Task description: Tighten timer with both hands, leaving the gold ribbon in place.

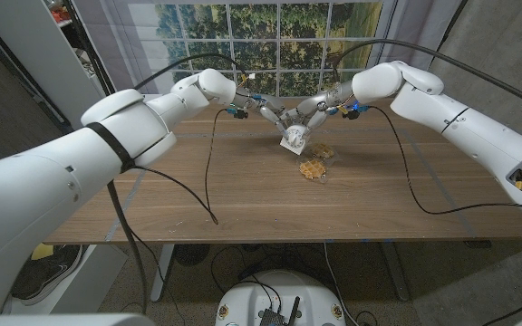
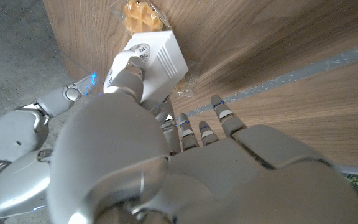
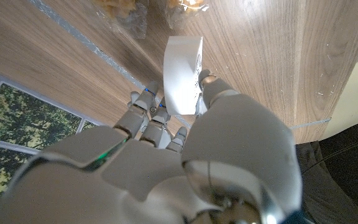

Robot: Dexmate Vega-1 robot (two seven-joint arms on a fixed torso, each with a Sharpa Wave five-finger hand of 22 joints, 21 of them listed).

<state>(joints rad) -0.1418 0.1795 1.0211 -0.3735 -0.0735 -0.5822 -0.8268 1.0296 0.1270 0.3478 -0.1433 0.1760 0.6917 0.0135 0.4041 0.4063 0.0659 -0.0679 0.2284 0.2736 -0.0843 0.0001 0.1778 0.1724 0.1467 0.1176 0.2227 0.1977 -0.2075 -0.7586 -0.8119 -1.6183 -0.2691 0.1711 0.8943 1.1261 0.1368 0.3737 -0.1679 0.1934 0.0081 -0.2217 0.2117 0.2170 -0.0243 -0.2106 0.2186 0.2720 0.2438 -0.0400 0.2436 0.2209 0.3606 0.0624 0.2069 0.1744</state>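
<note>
Wooden table (image 1: 243,195), both hands gripping timer (image 1: 294,140)

The wooden table (image 1: 270,204) had a brown plank top with faint grey seam lines running across it. Toward the far middle lay a clear wrapped packet of golden waffle-like snacks (image 1: 312,169), and a second such packet (image 1: 323,151) sat just beyond it to the right, the two close together. A thin black cable (image 1: 210,172) trailed over the left half of the top, and another black cable (image 1: 415,195) curved across the right half.
</note>
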